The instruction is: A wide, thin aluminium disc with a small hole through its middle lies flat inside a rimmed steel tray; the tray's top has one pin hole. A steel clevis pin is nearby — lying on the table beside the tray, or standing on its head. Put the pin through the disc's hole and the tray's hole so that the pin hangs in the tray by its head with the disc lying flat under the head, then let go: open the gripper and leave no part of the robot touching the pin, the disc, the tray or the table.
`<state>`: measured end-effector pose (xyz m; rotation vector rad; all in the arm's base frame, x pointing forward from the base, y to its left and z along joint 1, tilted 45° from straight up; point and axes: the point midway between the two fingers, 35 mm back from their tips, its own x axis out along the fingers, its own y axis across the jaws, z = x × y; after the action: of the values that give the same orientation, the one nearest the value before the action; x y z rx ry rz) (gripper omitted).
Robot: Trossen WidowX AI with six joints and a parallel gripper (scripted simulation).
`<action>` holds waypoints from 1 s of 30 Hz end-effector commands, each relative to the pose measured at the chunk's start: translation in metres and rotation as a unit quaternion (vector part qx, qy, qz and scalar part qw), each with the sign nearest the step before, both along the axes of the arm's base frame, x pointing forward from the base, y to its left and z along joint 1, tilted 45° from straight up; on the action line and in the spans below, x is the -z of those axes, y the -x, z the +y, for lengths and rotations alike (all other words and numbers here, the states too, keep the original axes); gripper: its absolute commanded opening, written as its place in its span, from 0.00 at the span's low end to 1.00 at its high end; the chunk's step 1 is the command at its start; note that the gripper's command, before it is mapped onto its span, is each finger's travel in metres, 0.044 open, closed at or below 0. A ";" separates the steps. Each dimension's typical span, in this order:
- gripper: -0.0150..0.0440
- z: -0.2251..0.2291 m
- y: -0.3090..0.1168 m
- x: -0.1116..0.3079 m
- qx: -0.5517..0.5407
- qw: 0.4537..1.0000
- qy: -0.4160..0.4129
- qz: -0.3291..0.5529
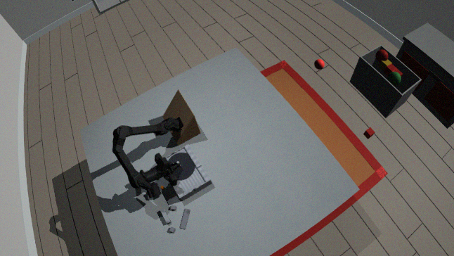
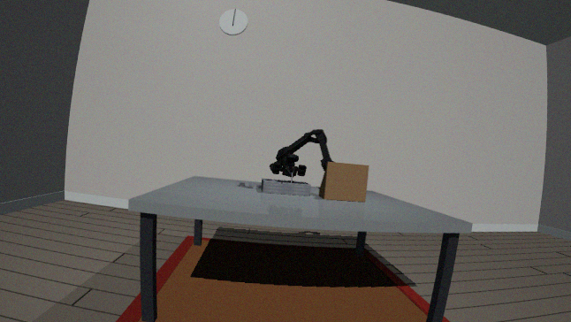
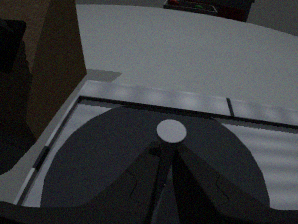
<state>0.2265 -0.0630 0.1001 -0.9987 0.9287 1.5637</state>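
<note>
Pin (image 1: 178,162) (image 2: 292,177) (image 3: 171,131) clamped in gripper (image 1: 178,167) (image 2: 292,172) (image 3: 165,149), held head up above disc (image 1: 187,168) (image 3: 95,155); disc laid in tray (image 1: 200,168) (image 2: 285,188) (image 3: 150,96).

The pin's head (image 3: 171,131) looks like smooth, pale metal. The disc (image 1: 189,166) (image 3: 100,150) has a dark, matt face, while the tray (image 1: 199,169) (image 2: 286,188) (image 3: 150,96) shows brushed, softly glossy metal. The tabletop (image 1: 246,141) (image 2: 212,203) (image 3: 200,50) appears matt and finely speckled; the floor (image 1: 211,42) (image 2: 44,248) resembles wood planks.
</note>
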 end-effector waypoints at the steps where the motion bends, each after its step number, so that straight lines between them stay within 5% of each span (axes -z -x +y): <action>1: 0.25 0.000 -0.001 0.000 0.004 1.000 0.004 0.004; 30: 0.25 0.002 -0.001 0.001 -0.005 1.000 0.017 -0.008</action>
<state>0.2274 -0.0607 0.0994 -1.0319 0.9518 1.5484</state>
